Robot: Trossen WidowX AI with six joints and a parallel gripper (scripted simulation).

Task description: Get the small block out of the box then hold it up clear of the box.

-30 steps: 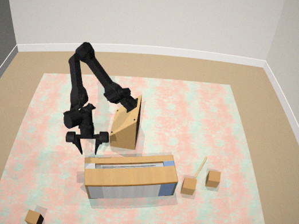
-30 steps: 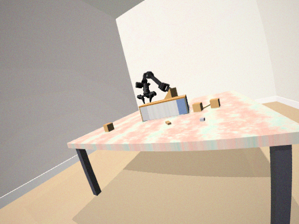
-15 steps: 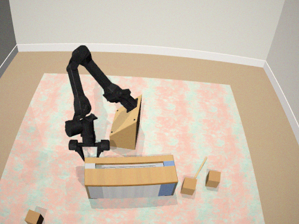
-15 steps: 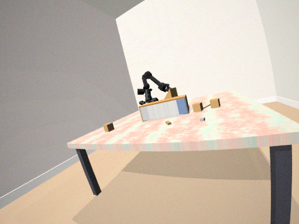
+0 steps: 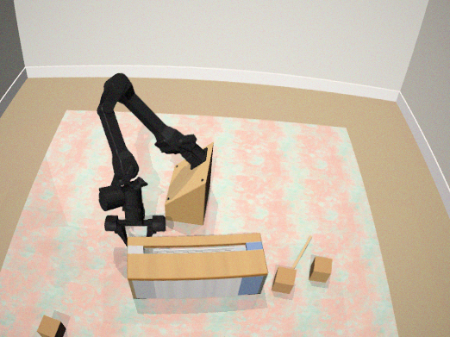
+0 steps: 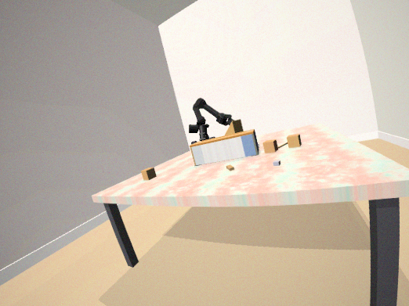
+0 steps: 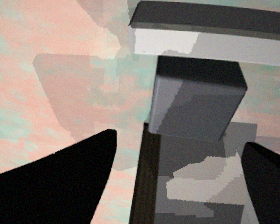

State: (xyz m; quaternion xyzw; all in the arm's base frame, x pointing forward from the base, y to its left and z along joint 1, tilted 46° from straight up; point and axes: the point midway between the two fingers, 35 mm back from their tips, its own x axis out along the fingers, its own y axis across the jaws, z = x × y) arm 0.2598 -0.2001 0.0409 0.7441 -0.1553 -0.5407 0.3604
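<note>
Gripper (image 5: pixel 134 232) stood part open, empty, at box (image 5: pixel 196 266) rear left corner, lower centre of top view. Block (image 7: pixel 196 100) lay inside on shelf. Extraction, pickup, lift all remained.

A plain white wall (image 5: pixel 224 20) is seen at the back of the room, flanked by grey walls (image 6: pixel 70 108) on both sides. A white skirting board (image 5: pixel 215 73) is run along the foot of the walls. The floor (image 6: pixel 235 261) is covered in a tan surface, on which a broad shadow is cast beneath the table (image 6: pixel 333 178). The table top is patterned in mottled pink and pale green, and 2 dark grey legs (image 6: pixel 384 249) are shown in the exterior view. The room is lit evenly and softly.
</note>
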